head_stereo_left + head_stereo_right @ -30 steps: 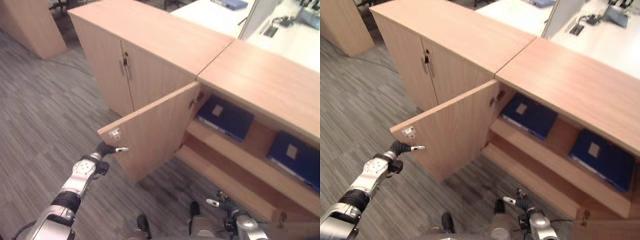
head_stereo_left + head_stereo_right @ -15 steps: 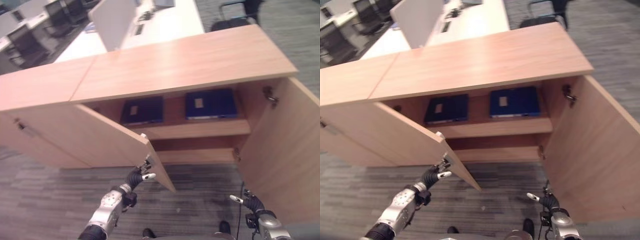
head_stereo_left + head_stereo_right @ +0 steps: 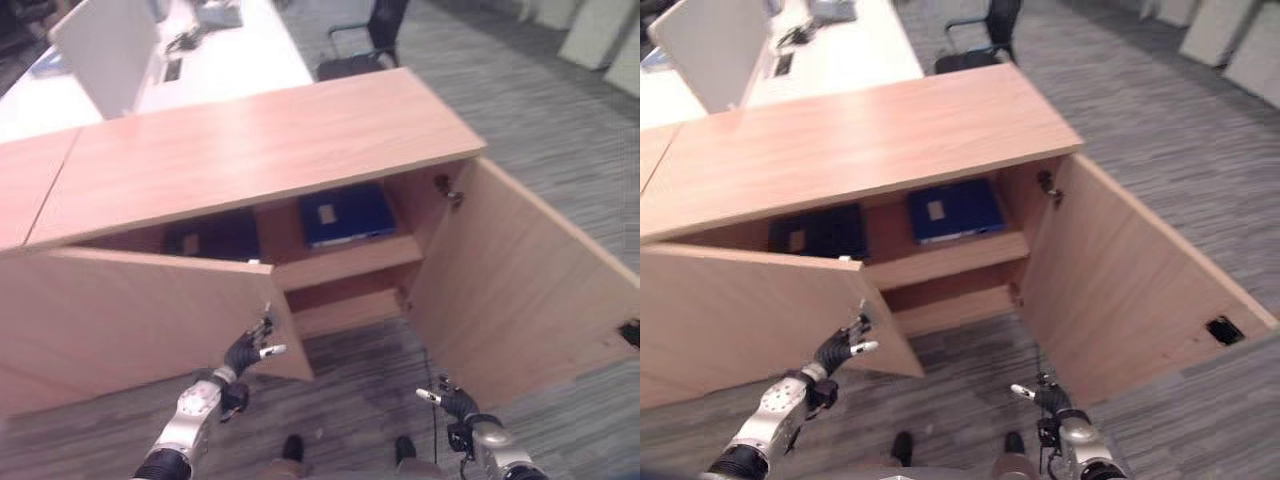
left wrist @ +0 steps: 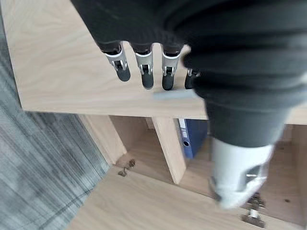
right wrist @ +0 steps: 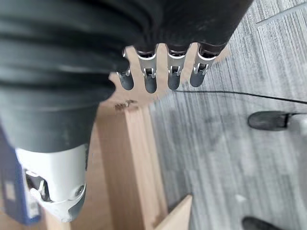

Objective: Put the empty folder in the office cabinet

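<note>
Pale beech-coloured laminate covers the office cabinet (image 3: 870, 135), which spans the middle of the frame with both doors swung out. The right door (image 3: 1120, 290) stands wide at centre right; the left door (image 3: 750, 310) reaches toward lower left, its free edge just beside the left hand (image 3: 840, 348). Inside, on the upper shelf (image 3: 940, 262), a blue folder (image 3: 952, 210) lies flat at centre, and a darker folder (image 3: 818, 232) lies to its left, partly hidden behind the left door. Which of them is the empty one cannot be told; both sit in the cabinet and neither hand carries anything.

The left hand has its fingers straight and relaxed, tips close to the door's face in the left wrist view. The right hand (image 3: 1040, 395), at the lower centre right over the grey carpet (image 3: 970, 390), is likewise relaxed and empty.

Judged from this, what remains is probably closing up. The risks lie there: the left hand's straight fingers sit near the door's edge and could slip past it or be pinched. Swinging either door fast could bang it against the frame. The right hand is well apart from its door, so a hasty reach may push it crookedly.
</note>
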Tool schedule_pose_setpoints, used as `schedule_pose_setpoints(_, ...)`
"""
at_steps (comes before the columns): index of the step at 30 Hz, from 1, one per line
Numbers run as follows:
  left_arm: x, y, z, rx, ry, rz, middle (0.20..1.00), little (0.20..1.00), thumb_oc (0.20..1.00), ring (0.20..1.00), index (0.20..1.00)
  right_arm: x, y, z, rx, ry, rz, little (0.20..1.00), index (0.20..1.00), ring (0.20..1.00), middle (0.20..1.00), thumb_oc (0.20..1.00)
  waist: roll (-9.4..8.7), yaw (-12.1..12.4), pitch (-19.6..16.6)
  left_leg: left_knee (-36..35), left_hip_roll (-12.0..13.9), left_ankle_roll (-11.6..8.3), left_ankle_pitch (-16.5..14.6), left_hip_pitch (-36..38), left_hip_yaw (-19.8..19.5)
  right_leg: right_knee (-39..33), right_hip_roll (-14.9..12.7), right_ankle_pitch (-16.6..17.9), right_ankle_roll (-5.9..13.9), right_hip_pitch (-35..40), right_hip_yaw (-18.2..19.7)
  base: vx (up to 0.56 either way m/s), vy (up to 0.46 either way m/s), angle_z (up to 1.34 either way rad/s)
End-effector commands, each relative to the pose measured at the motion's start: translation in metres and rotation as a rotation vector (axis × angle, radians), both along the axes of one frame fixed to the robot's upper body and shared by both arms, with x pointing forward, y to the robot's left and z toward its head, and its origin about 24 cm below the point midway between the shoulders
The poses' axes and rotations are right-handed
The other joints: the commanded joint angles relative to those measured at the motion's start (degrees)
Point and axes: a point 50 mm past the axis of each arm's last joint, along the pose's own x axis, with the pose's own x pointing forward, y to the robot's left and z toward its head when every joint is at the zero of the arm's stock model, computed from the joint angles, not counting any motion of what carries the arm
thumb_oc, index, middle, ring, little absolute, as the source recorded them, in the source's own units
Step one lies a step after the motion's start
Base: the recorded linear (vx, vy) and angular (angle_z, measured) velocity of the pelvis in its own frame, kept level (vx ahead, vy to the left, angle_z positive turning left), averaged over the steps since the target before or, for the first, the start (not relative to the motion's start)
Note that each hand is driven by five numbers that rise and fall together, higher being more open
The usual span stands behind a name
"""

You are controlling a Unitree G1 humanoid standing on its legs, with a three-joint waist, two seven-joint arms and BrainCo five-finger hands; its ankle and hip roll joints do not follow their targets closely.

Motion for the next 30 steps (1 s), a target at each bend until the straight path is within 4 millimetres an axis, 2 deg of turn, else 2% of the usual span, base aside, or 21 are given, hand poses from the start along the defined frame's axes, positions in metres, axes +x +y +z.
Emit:
schedule_pose_setpoints(1,0.022,-0.02,0.01,0.0,-0.075,-0.05,1.0,1.0,1.0,1.0,1.0,0.018,-0.001,0.012,0.008,-0.08,0.046,1.0,1.0,1.0,1.0,1.0,-1.83,-1.3,-1.6,0.7,0.0,-0.23,-0.2,-2.3,2.7,0.5,1.7,-6.6,0.72,1.7,-0.7,0.12,0.087,-0.28)
schedule_pose_setpoints(2,0.025,-0.003,0.01,0.031,-0.064,0.009,1.0,1.0,1.0,1.0,1.0,0.013,-0.002,0.009,0.008,-0.06,0.045,1.0,1.0,1.0,1.0,1.0,-2.24,-1.9,-2.4,0.3,0.0,-0.12,-0.6,-1.5,3.9,0.4,1.5,-6.3,1.1,1.9,-0.3,0.08,0.067,-0.21)
schedule_pose_setpoints(3,0.025,-0.002,0.01,0.031,-0.064,0.009,1.0,1.0,1.0,1.0,1.0,0.013,-0.002,0.01,0.008,-0.06,0.045,1.0,1.0,1.0,1.0,1.0,-2.25,-1.9,-2.4,0.3,0.0,-0.11,-0.6,-1.4,4.0,0.4,1.5,-6.3,1.11,1.9,-0.2,0.09,0.107,-0.36)
schedule_pose_setpoints(4,0.029,0.019,0.013,0.056,-0.062,0.087,1.0,1.0,1.0,1.0,1.0,0.007,-0.005,0.008,0.008,-0.042,0.042,1.0,1.0,1.0,1.0,1.0,-2.84,-2.6,-3.1,0.3,-0.2,0.15,-1.2,-0.5,5.4,0.5,1.2,-5.9,1.61,1.9,0.7,0.07,0.098,-0.37)
schedule_pose_setpoints(6,0.033,0.039,0.019,0.084,-0.071,0.147,1.0,1.0,1.0,1.0,1.0,0.001,-0.008,0.005,0.006,-0.023,0.037,1.0,1.0,1.0,1.0,1.0,-3.25,-3.2,-3.6,0.3,-0.4,0.35,-1.9,0.0,6.5,0.8,0.8,-5.7,2.08,1.7,1.3,0.08,0.12,-0.34)
schedule_pose_setpoints(9,0.039,0.065,0.03,0.137,-0.08,0.205,1.0,1.0,1.0,1.0,1.0,-0.007,-0.012,0.003,0.002,0.004,0.035,1.0,1.0,1.0,1.0,1.0,-3.86,-4.2,-4.4,0.3,-1.0,0.79,-2.8,0.9,7.5,1.2,0.1,-5.5,2.78,1.5,2.1,0.06,0.094,-0.25)
schedule_pose_setpoints(10,0.039,0.065,0.03,0.137,-0.081,0.205,1.0,1.0,1.0,1.0,1.0,-0.007,-0.012,0.003,0.002,0.004,0.036,1.0,1.0,1.0,1.0,1.0,-3.89,-4.2,-4.3,0.3,-1.0,0.8,-2.8,0.9,7.6,1.2,0.1,-5.5,2.79,1.5,2.1,0.03,0.094,-0.17)
schedule_pose_setpoints(13,0.048,0.1,0.051,0.203,-0.108,0.286,1.0,1.0,1.0,1.0,1.0,-0.014,-0.012,0.0,0.01,0.025,0.037,1.0,1.0,1.0,1.0,1.0,-4.67,-5.4,-5.0,0.3,-1.8,1.34,-3.6,1.6,8.7,2.0,-0.6,-5.0,3.84,0.6,3.8,0.03,0.128,-0.23)
schedule_pose_setpoints(16,0.052,0.114,0.063,0.232,-0.126,0.316,1.0,1.0,1.0,1.0,1.0,-0.015,-0.011,-0.001,0.015,0.027,0.037,1.0,1.0,1.0,1.0,1.0,-4.99,-5.8,-5.1,0.3,-2.3,1.71,-4.1,2.0,9.0,2.4,-1.1,-4.7,4.41,0.1,4.6,0.02,0.069,-0.14)
schedule_pose_setpoints(19,0.064,0.134,0.088,0.278,-0.177,0.37,1.0,1.0,1.0,1.0,1.0,-0.016,-0.007,-0.003,0.034,0.03,0.02,1.0,1.0,1.0,1.0,1.0,-6.02,-6.4,-4.7,0.3,-3.3,2.3,-4.5,1.7,9.4,3.3,-2.0,-3.8,5.67,-1.7,5.4,-0.03,0.113,-0.18)
schedule_pose_setpoints(25,0.067,0.132,0.089,0.301,-0.178,0.351,1.0,1.0,1.0,1.0,1.0,-0.015,-0.008,-0.003,0.033,0.029,0.003,1.0,1.0,1.0,1.0,1.0,-6.66,-6.3,-4.4,0.3,-4.3,2.91,-5.1,1.4,9.1,4.1,-3.0,-3.8,6.22,-2.3,5.3,0.0,0.046,-0.01)
schedule_pose_setpoints(28,0.061,0.118,0.071,0.28,-0.139,0.319,1.0,1.0,1.0,1.0,1.0,-0.012,-0.013,-0.001,0.025,0.026,-0.015,1.0,1.0,1.0,1.0,1.0,-6.34,-5.8,-4.1,0.3,-4.9,3.28,-5.8,2.1,8.8,5.3,-3.6,-4.0,6.27,-2.3,4.5,0.05,0.041,0.02)
schedule_pose_setpoints(29,0.061,0.118,0.071,0.279,-0.139,0.319,1.0,1.0,1.0,1.0,1.0,-0.012,-0.013,-0.001,0.024,0.026,-0.014,1.0,1.0,1.0,1.0,1.0,-6.29,-5.8,-4.1,0.3,-4.9,3.28,-5.8,2.1,8.8,5.3,-3.6,-4.1,6.27,-2.3,4.5,0.02,0.011,0.04)
schedule_pose_setpoints(30,0.057,0.109,0.062,0.254,-0.125,0.31,1.0,1.0,1.0,1.0,1.0,-0.003,-0.015,0.002,0.017,0.004,-0.021,1.0,1.0,1.0,1.0,1.0,-5.9,-5.2,-3.5,0.3,-4.9,3.53,-5.9,2.3,9.1,6.7,-3.7,-3.7,6.42,-3.3,3.4,0.0,0.0,0.0)
